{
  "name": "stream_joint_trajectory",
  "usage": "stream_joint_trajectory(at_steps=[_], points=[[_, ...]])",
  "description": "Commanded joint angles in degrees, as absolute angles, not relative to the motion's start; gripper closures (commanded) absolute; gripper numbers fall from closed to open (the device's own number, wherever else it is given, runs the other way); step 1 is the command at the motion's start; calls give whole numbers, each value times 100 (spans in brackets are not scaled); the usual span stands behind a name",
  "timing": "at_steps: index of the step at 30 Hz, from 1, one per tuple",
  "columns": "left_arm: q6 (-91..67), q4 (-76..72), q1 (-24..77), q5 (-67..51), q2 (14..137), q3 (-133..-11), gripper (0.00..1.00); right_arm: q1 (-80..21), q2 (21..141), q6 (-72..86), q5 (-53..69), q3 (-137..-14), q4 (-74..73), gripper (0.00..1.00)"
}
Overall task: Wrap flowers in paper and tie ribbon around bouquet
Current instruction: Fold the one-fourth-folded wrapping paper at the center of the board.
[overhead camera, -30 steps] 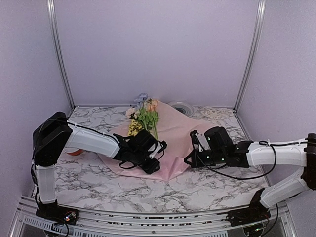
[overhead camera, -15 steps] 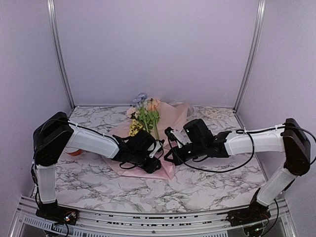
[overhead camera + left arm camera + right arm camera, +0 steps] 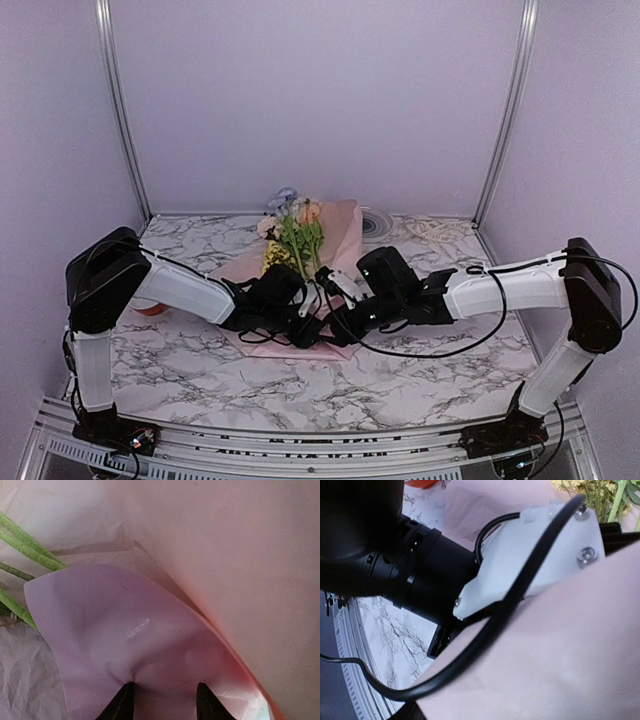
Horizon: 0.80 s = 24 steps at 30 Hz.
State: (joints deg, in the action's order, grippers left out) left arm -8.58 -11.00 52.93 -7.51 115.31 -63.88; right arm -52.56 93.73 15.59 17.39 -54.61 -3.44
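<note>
We held the left gripper (image 3: 162,700) part open over the paper (image 3: 125,640), beside the flowers (image 3: 297,240); right gripper's (image 3: 335,300) jaw state unclear.

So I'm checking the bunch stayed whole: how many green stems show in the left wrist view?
4 at least: two green stems together upper left, one below, one lower; the paper hides their lengths and maybe more.

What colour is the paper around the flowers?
Soft pink. The paper shows best in the left wrist view.
</note>
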Motion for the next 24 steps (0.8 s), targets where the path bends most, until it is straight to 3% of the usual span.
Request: stream_joint_trajectory(at_steps=[1,7,15,24], points=[[-1001,-676,5188,-809,11839,-6094,57,-5274,9338,693,1869,-5778,-438,40],[-1070,-1042,5136,-803,11769,-5957,57,-5106,9230,105,1173,-6055,-420,26],[-1203,-1955,5102,-417,11311,-5404,57,-5062,9409,52,1607,-5942,311,26],[-1224,-2611,4996,-824,11112,-5193,56,-5250,9907,204,1975,-6008,725,28]])
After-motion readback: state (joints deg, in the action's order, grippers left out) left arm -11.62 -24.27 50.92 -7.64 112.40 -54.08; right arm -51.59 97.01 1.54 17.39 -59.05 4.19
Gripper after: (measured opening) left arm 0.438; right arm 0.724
